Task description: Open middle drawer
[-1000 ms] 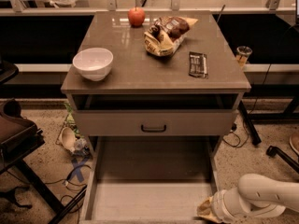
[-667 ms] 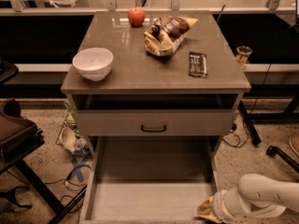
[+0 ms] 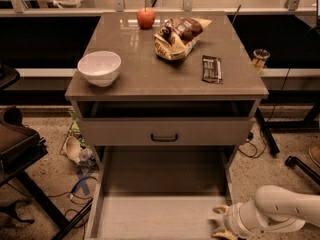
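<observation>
The top drawer [image 3: 125,132] shows a flat grey-beige front with a small dark bar handle [image 3: 164,137] at its centre. It sits just under a dark open slot beneath the cabinet top. My gripper [image 3: 220,221] is low at the bottom right, by the right wall of the pulled-out middle drawer [image 3: 150,214]. It is well below and to the right of the handle and touches neither the handle nor the front. Its two yellowish fingers [image 3: 219,210] stand apart, open, with nothing between them. My white arm [image 3: 280,209] comes in from the right edge.
On the cabinet top [image 3: 150,74] are a white bowl [image 3: 99,67], a red apple [image 3: 146,17], a chip bag [image 3: 177,36] and a dark snack bar [image 3: 211,68]. A dark chair [image 3: 17,144] stands at the left. Cables and litter lie on the floor to both sides.
</observation>
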